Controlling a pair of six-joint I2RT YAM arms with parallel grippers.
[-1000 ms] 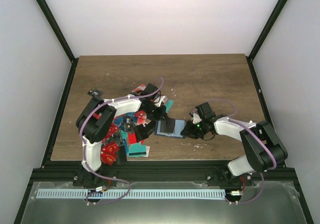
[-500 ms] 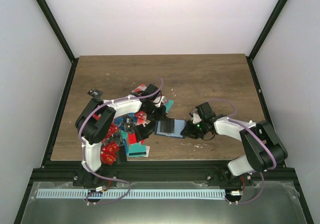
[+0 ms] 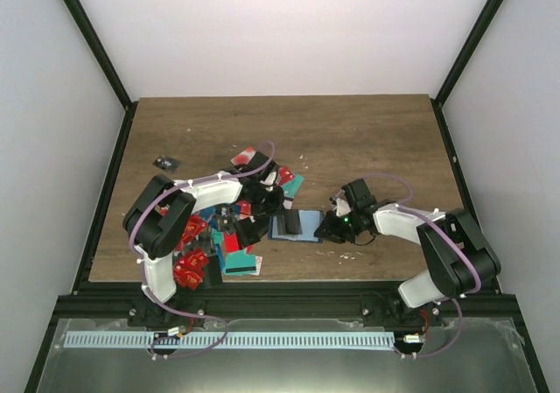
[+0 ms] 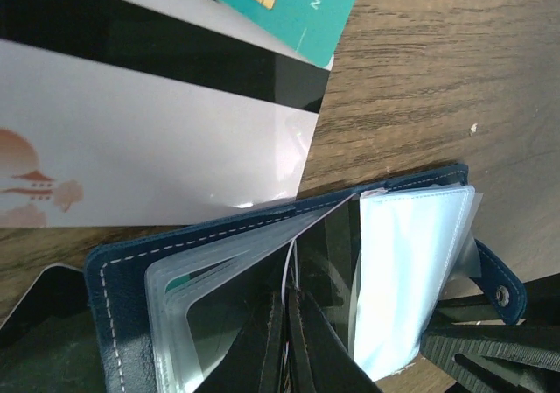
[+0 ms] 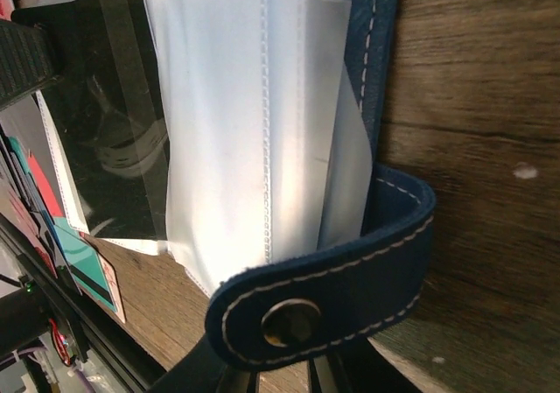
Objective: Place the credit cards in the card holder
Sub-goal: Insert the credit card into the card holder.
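Wooden table (image 3: 367, 139): the open holder (image 3: 282, 228) lies near the front edge, beside scattered cards (image 3: 232, 255). The left gripper (image 4: 287, 340) is clamped tight on a black card (image 5: 105, 104) among its sleeves (image 5: 262, 122); the right gripper (image 5: 297, 377) pinches its tab (image 5: 332, 292).

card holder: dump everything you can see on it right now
The card holder is a dark blue, leather-look case with pale stitching. It lies open on the wooden table between the arms. Clear plastic sleeves fan out from it. Its strap tab, with a metal snap, sits in the right gripper's jaws. A black card, pinched by the left gripper, sits among the sleeves.
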